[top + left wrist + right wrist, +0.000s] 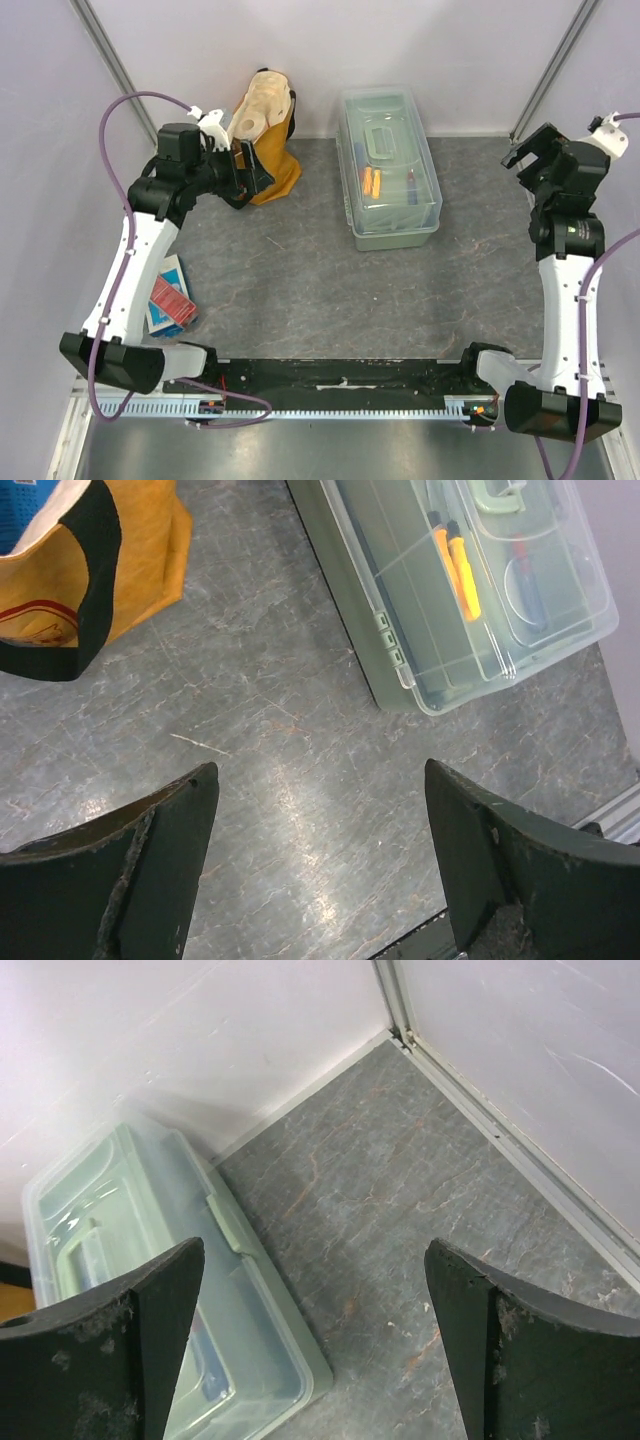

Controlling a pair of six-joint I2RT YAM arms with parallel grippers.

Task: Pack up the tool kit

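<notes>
Holds nothing in left gripper (320, 770), jaws wide apart over the table (300, 280) near the yellow bag (150, 540). Holds nothing in right gripper (315, 1245) either, jaws wide, near the closed toolbox (390, 170).

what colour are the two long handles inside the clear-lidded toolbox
Orange-yellow handles, under the pale green plastic toolbox lid; clearest in left wrist view.

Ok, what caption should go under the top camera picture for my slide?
Pale green plastic toolbox with clear lid sits shut beside a mustard-yellow bag on the grey table.
</notes>
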